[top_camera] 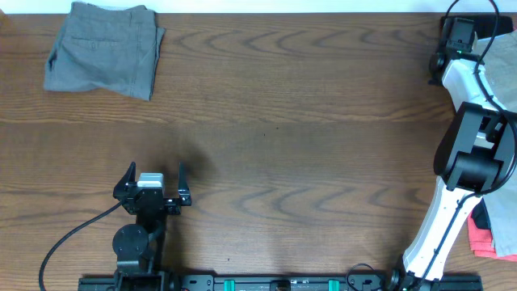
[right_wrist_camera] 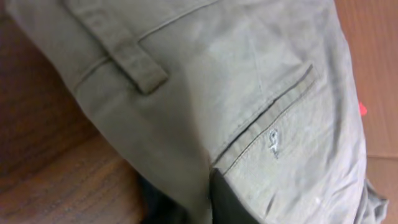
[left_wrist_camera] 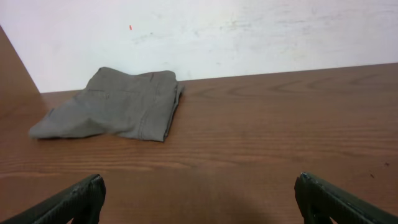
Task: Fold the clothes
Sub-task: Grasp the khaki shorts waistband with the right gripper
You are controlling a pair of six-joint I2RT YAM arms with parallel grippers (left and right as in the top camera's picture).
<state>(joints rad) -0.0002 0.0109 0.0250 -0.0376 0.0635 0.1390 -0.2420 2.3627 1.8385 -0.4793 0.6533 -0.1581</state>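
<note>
Left claw (top_camera: 156, 171): jaws spread wide, nothing between them, hovering over bare table (top_camera: 283, 121). Both fingertips (left_wrist_camera: 84, 196) show at the bottom corners of its wrist view.

Folded grey-brown shorts (top_camera: 101, 48) lie ahead of the left claw and off to its left, well apart, at the table's far edge by the white wall. Not our target.

Right claw (top_camera: 456, 36): at the far right corner of the table. We can't tell whether it's spread or pinching, since its wrist view is filled by cloth.

That cloth is the pale khaki shorts (right_wrist_camera: 249, 93), right up against the right claw's camera, with belt loop (right_wrist_camera: 134, 65) and back pocket (right_wrist_camera: 267, 118) readable and wood showing below left.

Red garment (top_camera: 483, 236) sits well behind the right claw, at the right edge beside its arm.
</note>
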